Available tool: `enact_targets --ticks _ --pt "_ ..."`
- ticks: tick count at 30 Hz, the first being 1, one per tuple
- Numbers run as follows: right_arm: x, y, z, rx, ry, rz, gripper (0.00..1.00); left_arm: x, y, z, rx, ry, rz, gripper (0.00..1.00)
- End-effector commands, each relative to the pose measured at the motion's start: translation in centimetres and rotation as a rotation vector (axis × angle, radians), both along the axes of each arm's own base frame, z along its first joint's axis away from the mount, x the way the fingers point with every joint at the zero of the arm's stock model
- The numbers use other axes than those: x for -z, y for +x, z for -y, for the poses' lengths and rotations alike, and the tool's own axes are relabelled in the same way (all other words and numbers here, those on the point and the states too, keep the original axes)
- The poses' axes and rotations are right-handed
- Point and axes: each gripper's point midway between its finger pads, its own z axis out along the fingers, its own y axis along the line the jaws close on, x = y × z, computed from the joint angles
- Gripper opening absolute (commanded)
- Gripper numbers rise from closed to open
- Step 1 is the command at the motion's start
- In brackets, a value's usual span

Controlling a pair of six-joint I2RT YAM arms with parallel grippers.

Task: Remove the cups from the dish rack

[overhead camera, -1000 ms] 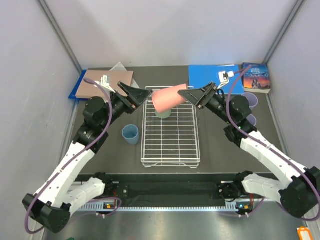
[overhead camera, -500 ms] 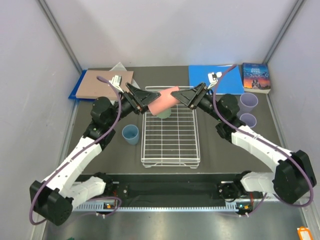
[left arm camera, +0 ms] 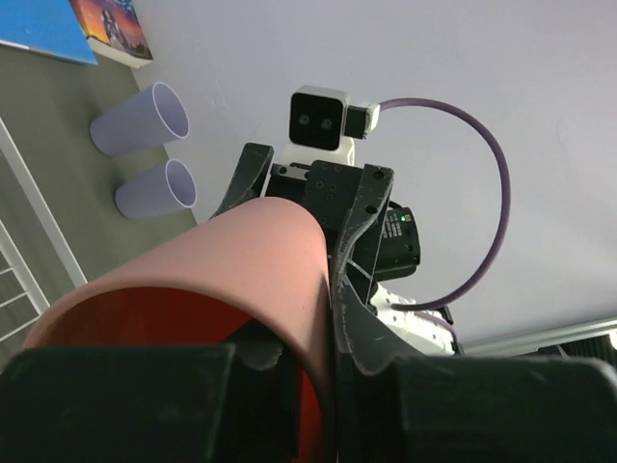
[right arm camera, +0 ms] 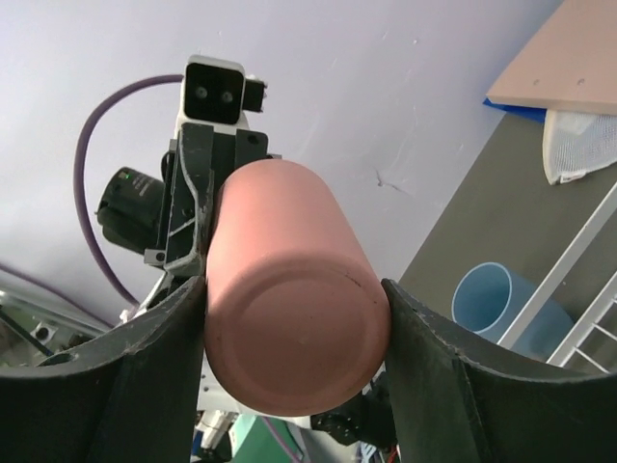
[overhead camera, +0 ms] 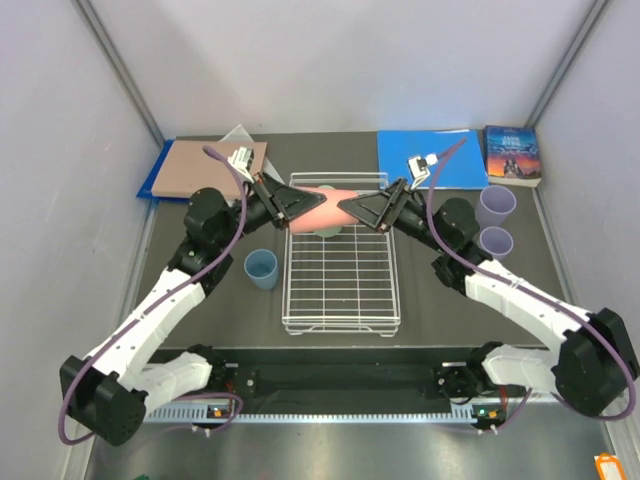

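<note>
A salmon pink cup hangs sideways above the far end of the white wire dish rack. My left gripper is shut on its rim, one finger inside the mouth and one outside. My right gripper is shut on the cup's base end, a finger on each side. A pale green cup shows partly beneath it in the rack. A light blue cup stands on the table left of the rack. Two lilac cups stand at the right.
A blue folder and a book lie at the back right. A brown board on a blue sheet lies at the back left. Grey walls close in both sides.
My left gripper came in from open and shut on the pink cup's rim. The right arm brought the cup left and lower, now level over the rack.
</note>
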Motion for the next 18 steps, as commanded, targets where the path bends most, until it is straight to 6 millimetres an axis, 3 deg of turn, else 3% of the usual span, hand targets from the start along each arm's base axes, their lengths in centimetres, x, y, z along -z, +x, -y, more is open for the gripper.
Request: enact_targets --ticks 1,2,3,4,6,8,9,10,11,12,14,15,16,18 --pt "0.1 -0.3 1.1 0.083 -0.18 0.097 0.02 1.3 2.5 -0.9 -0.119 0.194 0.026 0.0" --pt "0.1 0.4 1.8 0.141 -0.216 0.112 0.08 1.8 2.8 -1.0 -0.125 0.232 0.01 0.0" --pt "-0.7 0.4 2.3 0.168 -0.23 0.124 0.21 0.9 3.0 -1.1 -0.13 0.263 0.046 0.0" --pt "0.2 0.7 2.9 0.194 -0.287 0.115 0.29 2.6 3.5 -1.1 -0.128 0.319 -0.012 0.0" --pt "-0.3 1.3 4.2 0.28 -0.329 0.112 0.51 2.5 4.1 -1.1 -0.14 0.365 -0.006 0.0" --pt "1.4 2.2 5.9 0.362 -0.438 0.07 0.6 3.4 4.7 -1.8 -0.18 0.42 -0.044 0.0" --pt "0.8 2.4 6.4 0.393 -0.456 0.065 0.65 4.1 5.2 -1.9 -0.185 0.459 -0.049 0.0" --pt "2.5 3.0 7.9 0.455 -0.55 0.02 0.67 4.1 5.3 -2.2 -0.196 0.494 -0.066 0.0" --pt "2.0 3.4 8.7 0.499 -0.581 0.011 0.68 4.4 5.9 -2.7 -0.22 0.541 -0.06 0.0" --pt "2.7 3.6 9.6 0.534 -0.633 -0.014 0.68 5.4 6.5 -2.7 -0.226 0.581 -0.082 0.0" --pt "3.6 4.2 12.4 0.651 -0.754 -0.075 0.68 5.3 6.9 -3.0 -0.231 0.638 -0.095 0.0" --pt "3.7 4.2 13.3 0.686 -0.783 -0.088 0.68 6.0 7.5 -2.7 -0.233 0.681 -0.096 0.0" --pt "3.7 4.5 14.8 0.759 -0.814 -0.099 0.68 5.3 7.7 -2.4 -0.237 0.689 -0.077 0.0" --pt "2.9 4.1 16.0 0.803 -0.823 -0.093 0.67 5.7 7.9 -1.3 -0.239 0.748 -0.05 0.0"
